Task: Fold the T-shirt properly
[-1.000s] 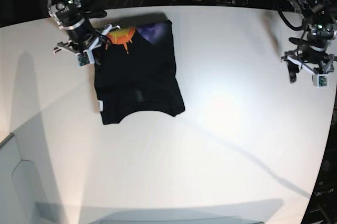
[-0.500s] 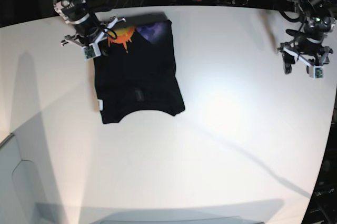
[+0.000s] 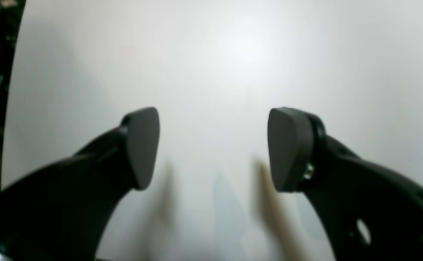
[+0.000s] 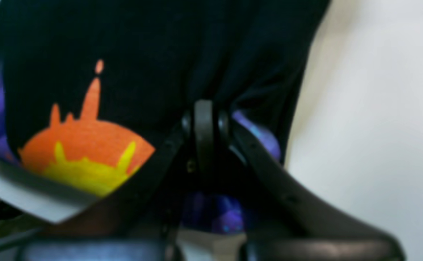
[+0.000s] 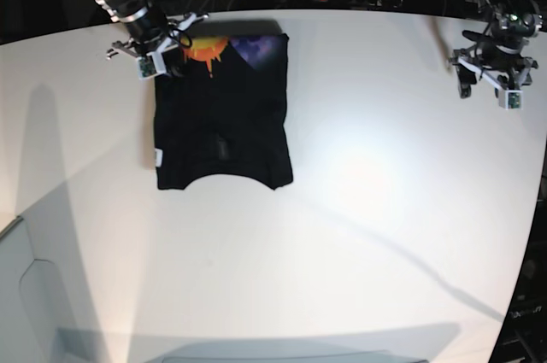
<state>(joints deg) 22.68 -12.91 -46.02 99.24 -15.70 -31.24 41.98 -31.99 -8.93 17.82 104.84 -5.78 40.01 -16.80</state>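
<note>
Two tools: right tool (image 4: 205, 119) clenched on T-shirt (image 5: 222, 115), left tool (image 3: 211, 148) released.

T-shirt (image 5: 220, 120): soft black cloth, matt, fine knit, lying in gentle creases where bunched. Its print (image 4: 84, 152) is flat ink in orange, yellow and purple, slightly smoother-looking than the bare fabric, no shine. Small white tag (image 5: 159, 156) at one edge, material too small to tell.

Table (image 5: 359, 209): smooth white top, satin finish, with a soft bright glare patch from overhead light; no grain or texture visible.

Left pincer (image 3: 213, 148): dark moulded plastic fingers, matt, with smooth dull pads; a small metal screw glints at one pad's base.

Right pincer (image 4: 205, 123): black plastic, faint sheen along the edges.
</note>
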